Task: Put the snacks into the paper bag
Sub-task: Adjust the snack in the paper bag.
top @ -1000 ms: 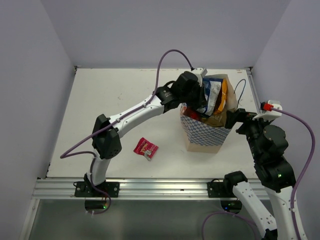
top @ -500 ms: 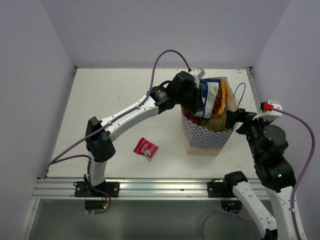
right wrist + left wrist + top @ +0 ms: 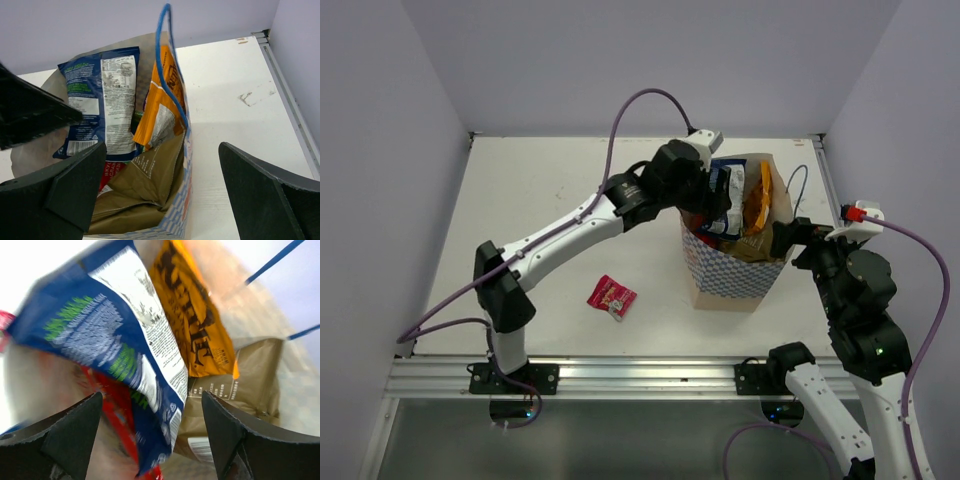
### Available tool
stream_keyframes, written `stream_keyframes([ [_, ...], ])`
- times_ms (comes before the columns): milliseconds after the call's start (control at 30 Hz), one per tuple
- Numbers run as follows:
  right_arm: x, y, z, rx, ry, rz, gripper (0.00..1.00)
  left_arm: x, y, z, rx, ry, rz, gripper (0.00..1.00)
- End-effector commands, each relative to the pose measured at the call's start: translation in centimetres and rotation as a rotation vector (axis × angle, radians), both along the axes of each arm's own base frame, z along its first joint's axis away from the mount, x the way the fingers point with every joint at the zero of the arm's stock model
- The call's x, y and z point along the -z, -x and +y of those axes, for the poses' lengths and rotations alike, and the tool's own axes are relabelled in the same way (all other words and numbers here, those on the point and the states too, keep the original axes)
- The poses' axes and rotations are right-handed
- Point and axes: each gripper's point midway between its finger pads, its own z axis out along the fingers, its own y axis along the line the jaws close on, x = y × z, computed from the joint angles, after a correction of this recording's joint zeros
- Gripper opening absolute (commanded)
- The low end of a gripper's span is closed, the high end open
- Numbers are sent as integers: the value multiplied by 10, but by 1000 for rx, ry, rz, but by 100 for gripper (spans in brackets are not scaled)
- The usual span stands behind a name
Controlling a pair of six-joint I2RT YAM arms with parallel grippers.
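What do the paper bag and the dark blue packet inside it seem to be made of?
Paper bag: likely matte kraft paper; tan, creased walls, printed zigzag outside. Dark blue packet: probably glossy plastic or foil film; it crinkles and carries sharp printed text.

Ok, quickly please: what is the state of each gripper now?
Left gripper: open, holding nothing, dark blue packet just in front.
Right gripper: open, paper bag wall between its fingers, not clamped.

Packets (image 3: pixel 732 200) fill the bag (image 3: pixel 725 278) mouth. Left gripper (image 3: pixel 703 198) blocks its 10 o'clock rim and right gripper (image 3: pixel 782 238) its 3 o'clock. 12 o'clock is open.
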Motion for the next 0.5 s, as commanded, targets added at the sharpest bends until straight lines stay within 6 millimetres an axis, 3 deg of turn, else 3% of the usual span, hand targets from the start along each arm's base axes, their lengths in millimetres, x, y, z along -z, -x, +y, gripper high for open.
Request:
stream_keyframes([
  [0, -15, 1, 0, -4, 6, -34, 99, -97, -8, 30, -61, 111, -271, 84],
  [167, -14, -2, 3, -14, -1, -25, 98, -114, -14, 35, -81, 151, -377, 77],
  [333, -14, -1, 2, -11, 0, -23, 98, -103, -24, 18, -51, 153, -413, 63],
  [467, -13, -1, 1, -8, 3, -19, 98, -89, -30, 5, -34, 147, -409, 59],
])
